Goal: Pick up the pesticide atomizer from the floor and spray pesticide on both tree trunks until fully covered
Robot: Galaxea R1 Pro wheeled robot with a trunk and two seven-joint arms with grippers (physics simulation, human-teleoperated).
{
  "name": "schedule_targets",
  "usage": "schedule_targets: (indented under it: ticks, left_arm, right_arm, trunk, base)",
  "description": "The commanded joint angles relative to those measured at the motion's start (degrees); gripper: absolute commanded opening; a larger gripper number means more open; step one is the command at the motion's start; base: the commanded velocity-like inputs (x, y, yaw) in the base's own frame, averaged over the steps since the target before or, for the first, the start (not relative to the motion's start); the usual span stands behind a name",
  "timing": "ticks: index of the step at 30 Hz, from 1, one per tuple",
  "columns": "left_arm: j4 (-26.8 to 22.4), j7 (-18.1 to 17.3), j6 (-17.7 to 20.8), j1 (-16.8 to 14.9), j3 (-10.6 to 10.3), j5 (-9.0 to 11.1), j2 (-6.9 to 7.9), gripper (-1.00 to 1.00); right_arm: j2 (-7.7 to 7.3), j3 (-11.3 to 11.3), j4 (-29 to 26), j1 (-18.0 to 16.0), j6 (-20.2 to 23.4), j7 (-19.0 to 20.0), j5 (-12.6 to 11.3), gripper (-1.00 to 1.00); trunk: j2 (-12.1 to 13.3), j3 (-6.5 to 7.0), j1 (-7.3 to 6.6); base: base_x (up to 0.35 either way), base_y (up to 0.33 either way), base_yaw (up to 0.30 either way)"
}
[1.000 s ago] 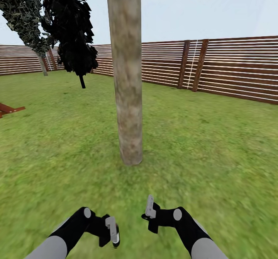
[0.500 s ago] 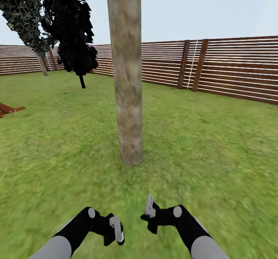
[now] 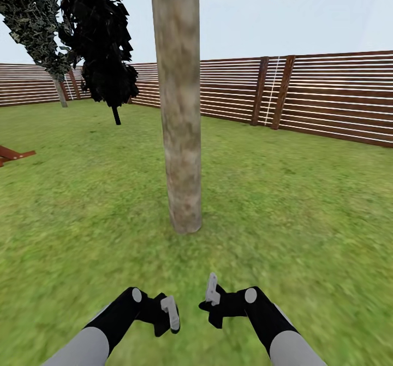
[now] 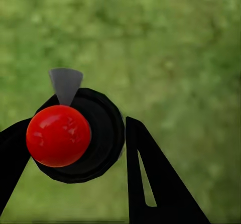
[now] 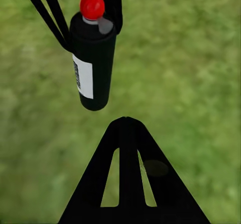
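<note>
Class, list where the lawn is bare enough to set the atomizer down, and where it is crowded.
Free: grass between the trunk and the fence; also the grass from the trunk toward the dark tree. Crowded: the gap between the left gripper, holding the atomizer, and the right gripper.

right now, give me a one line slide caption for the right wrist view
Left gripper holding a black pesticide atomizer with a red cap above the grass.

Black atomizer [image 5: 93, 58], red cap [image 5: 92, 5], white label, clamped btwn left pincer [image 5: 80, 13] fingers over blurred grass [image 5: 186, 68]. Right pincer finger [image 5: 128, 174] in fg.
</note>
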Motion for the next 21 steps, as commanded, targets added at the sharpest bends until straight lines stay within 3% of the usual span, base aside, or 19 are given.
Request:
schedule_targets:
  ticks: [1, 15, 17, 21]
  left_arm:
    - [0.0, -0.2, 0.0, 0.0, 0.0, -0.3, -0.01, -1.00]
    - [0.7, -0.1, -0.1, 0.5, 0.2, -0.2, -0.62, -1.00]
    - [0.7, -0.1, -0.2, 0.5, 0.2, -0.1, -0.62, -1.00]
    - [1.2, -0.1, -0.4, 0.6, 0.2, 0.0, -0.62, -1.00]
  right_arm:
    - [0.09, -0.5, -0.1, 0.0, -0.3, 0.3, 0.5, -1.00]
    - [0.09, -0.3, 0.4, 0.0, -0.3, 0.6, 0.4, -1.00]
    - [0.09, -0.2, 0.6, 0.0, -0.3, 2.6, 0.4, -1.00]
    - [0.09, -0.2, 0.7, 0.0, -0.4, 2.8, 0.4, -1.00]
  trunk:
    - [0.0, -0.05, -0.01]
    - [0.0, -0.05, -0.01]
    - [0.0, -0.05, -0.01]
    - [0.0, -0.05, -0.01]
  base:
    - [0.000, 0.000, 0.000]
    - [0.000, 0.000, 0.000]
    - [0.000, 0.000, 0.000]
    - [0.000, 0.000, 0.000]
